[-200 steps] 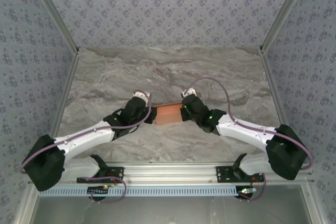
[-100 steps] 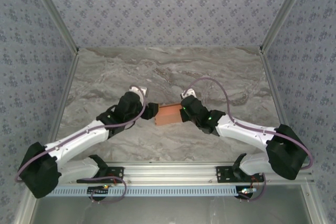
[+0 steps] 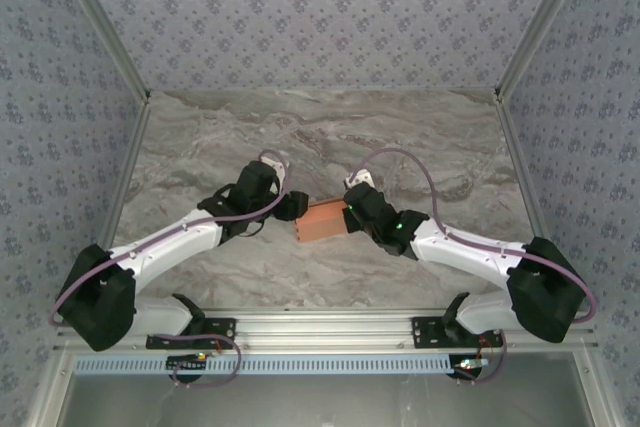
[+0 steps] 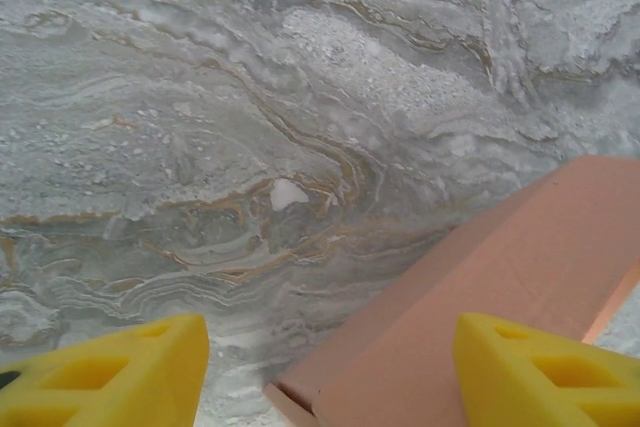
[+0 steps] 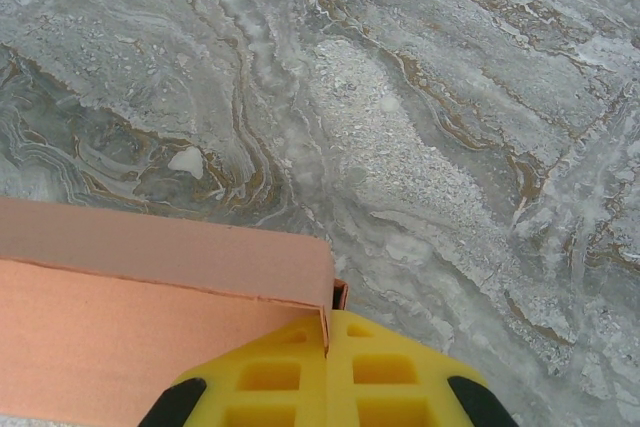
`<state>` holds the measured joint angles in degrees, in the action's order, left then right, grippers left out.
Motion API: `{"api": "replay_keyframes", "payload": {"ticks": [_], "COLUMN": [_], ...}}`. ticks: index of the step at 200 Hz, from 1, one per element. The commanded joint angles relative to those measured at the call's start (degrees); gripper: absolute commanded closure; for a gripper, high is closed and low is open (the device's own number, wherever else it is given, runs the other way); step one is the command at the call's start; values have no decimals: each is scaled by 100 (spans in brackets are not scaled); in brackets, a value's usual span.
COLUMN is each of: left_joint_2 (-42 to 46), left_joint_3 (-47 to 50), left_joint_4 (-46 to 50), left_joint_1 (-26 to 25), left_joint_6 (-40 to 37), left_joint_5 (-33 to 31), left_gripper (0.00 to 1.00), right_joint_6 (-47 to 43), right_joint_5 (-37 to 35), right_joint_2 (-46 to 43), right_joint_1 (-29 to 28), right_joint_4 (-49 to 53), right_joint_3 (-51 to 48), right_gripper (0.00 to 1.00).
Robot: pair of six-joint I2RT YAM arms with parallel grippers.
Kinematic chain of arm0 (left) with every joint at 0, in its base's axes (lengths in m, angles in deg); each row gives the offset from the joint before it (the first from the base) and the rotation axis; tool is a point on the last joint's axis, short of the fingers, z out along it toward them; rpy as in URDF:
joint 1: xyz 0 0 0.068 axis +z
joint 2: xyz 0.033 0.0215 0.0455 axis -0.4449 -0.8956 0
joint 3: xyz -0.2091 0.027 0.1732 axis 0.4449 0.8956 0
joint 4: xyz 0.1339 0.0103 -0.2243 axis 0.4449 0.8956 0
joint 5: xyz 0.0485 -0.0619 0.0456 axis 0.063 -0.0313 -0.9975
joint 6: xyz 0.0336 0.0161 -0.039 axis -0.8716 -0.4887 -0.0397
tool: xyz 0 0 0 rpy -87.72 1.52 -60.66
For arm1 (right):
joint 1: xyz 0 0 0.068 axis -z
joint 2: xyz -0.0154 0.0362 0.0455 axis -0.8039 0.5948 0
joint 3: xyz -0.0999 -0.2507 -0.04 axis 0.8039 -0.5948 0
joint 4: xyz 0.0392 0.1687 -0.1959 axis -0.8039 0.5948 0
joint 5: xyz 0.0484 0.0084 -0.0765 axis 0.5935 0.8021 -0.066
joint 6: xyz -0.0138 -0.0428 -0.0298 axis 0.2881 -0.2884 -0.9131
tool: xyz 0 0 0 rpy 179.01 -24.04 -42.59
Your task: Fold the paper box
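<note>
The right gripper (image 5: 327, 342) has its yellow fingers (image 5: 390, 377) pressed together, pinching a thin card wall at the right end of the paper box (image 5: 150, 317). The left gripper (image 4: 330, 339) stands wide, its two yellow pads (image 4: 110, 372) well apart. A corner of the salmon-orange box (image 4: 500, 267) reaches in between them, but they are not clamped on it. From above, the small flat rectangular box (image 3: 322, 219) lies between the two grippers, near the middle of the grey marble-patterned table (image 3: 400, 137).
</note>
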<state>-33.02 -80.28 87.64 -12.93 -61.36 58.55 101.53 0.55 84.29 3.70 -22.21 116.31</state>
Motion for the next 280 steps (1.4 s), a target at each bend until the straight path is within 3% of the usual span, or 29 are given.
{"api": "replay_keyframes", "payload": {"ticks": [1, 98, 159, 197, 246, 280], "left_joint_2": [-23, -194, -148, -113, -99, -100], "left_joint_3": [130, 512, 603, 578, 531, 529], "left_joint_4": [161, -9, -80, -50, -37, -41], "left_joint_1": [14, -55, -142, -192, -212, -231], "left_joint_6": [-50, -25, 11, -21, -50, -50], "left_joint_5": [379, 262, 163, 104, 76, 70], "left_gripper": [35, 37, 37, 37, 37, 37], "right_joint_6": [77, -58, -332, -308, -212, -133], "right_joint_5": [-86, 166, 715, 1491, 1844, 1842], "right_joint_2": [45, -476, -1074, -429, 360, 367], "right_joint_1": [-45, -55, 131, 724, 1046, 1051], "right_joint_4": [395, 761, 725, 830, 1132, 1245], "right_joint_3": [16, 201, 386, 976, 1358, 1191], "right_gripper": [93, 64, 49, 47, 47, 47]}}
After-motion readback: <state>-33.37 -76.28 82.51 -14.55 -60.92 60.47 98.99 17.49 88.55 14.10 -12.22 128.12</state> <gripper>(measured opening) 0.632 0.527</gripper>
